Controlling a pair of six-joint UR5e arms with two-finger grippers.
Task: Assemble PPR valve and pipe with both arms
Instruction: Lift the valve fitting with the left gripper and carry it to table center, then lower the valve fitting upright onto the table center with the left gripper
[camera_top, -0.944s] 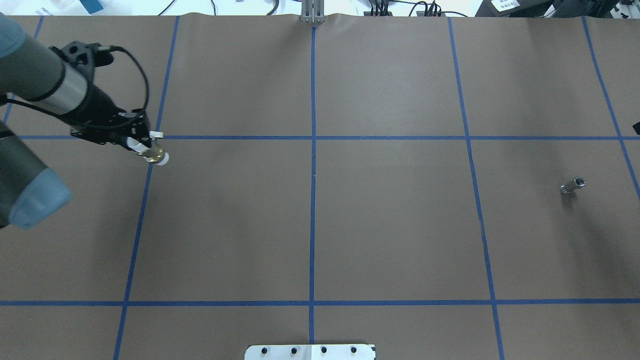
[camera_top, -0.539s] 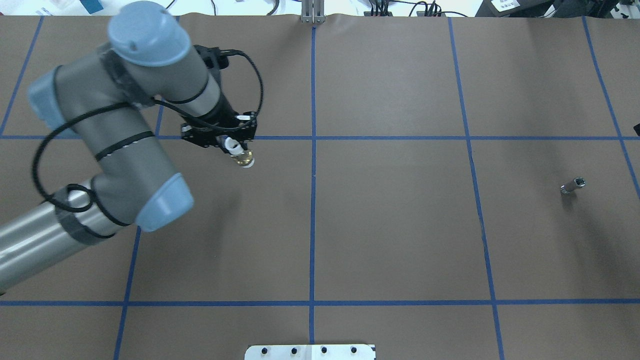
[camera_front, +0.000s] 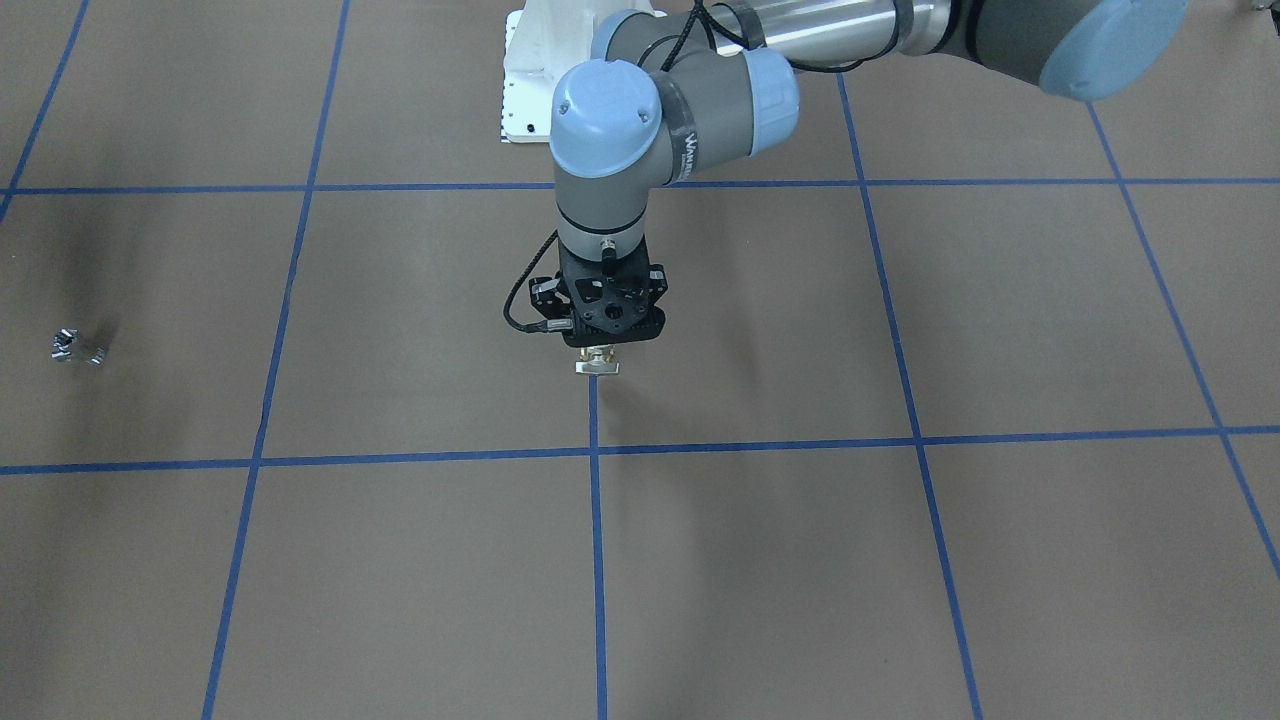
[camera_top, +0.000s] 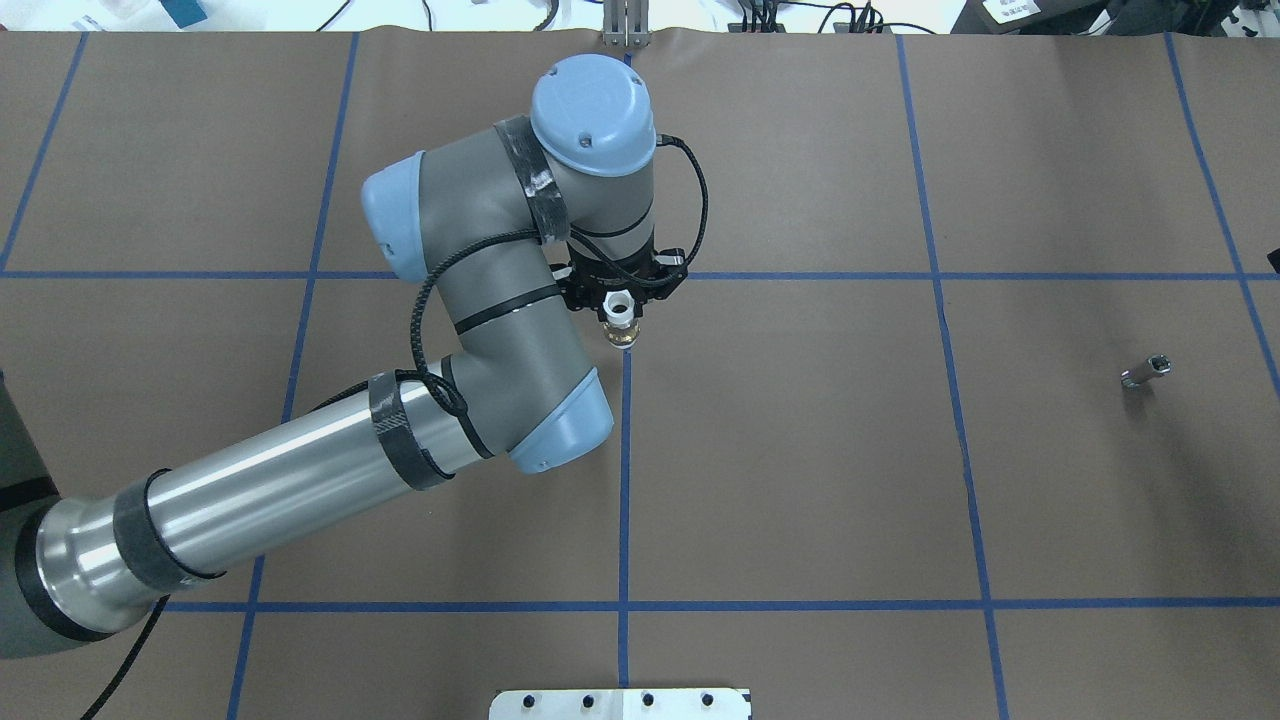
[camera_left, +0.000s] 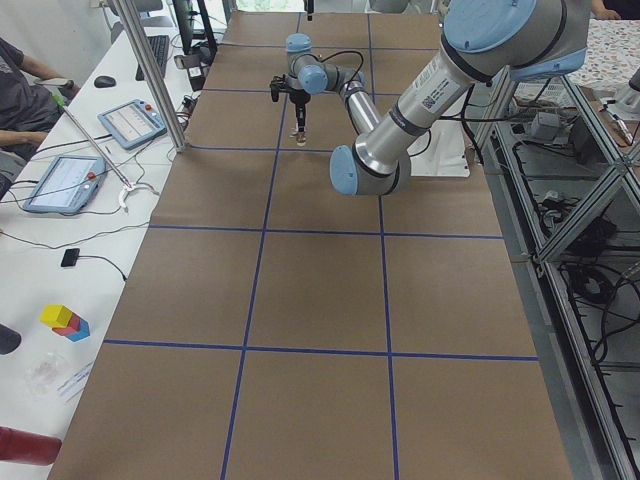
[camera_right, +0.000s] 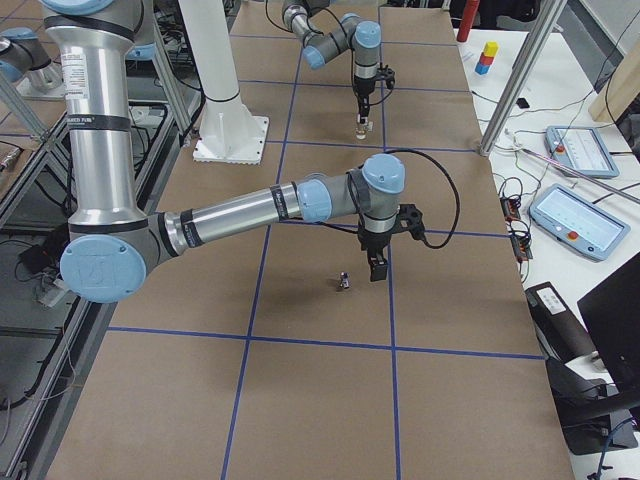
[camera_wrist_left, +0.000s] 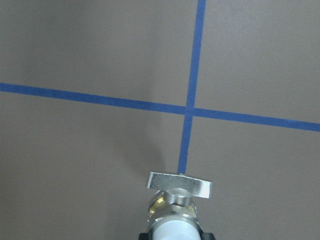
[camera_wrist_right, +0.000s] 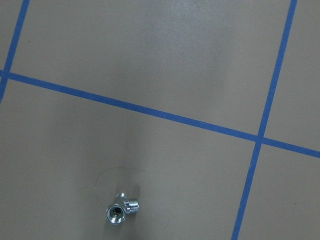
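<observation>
My left arm (camera_top: 480, 300) reaches to the table's middle. Its gripper (camera_top: 620, 308) points down and is shut on a white valve with a brass body and a silver handle (camera_top: 622, 332). The valve hangs just above the blue centre line and shows in the front view (camera_front: 597, 364) and the left wrist view (camera_wrist_left: 179, 186). A small chrome pipe fitting (camera_top: 1145, 372) lies on the table at the right, also in the right wrist view (camera_wrist_right: 122, 210). My right arm (camera_right: 250, 205) shows mainly in the exterior right view, its gripper (camera_right: 378, 268) just beside the fitting (camera_right: 343, 282). It is open.
Brown paper with a blue tape grid (camera_top: 625, 450) covers the table. The white bolted pedestal base (camera_front: 530, 90) stands at the robot's edge. Tablets (camera_left: 65, 180) and an aluminium post (camera_left: 150, 70) stand along the far side.
My left arm has swung from the table's left part to the centre line, carrying the valve in its shut gripper. The chrome fitting has not moved.
</observation>
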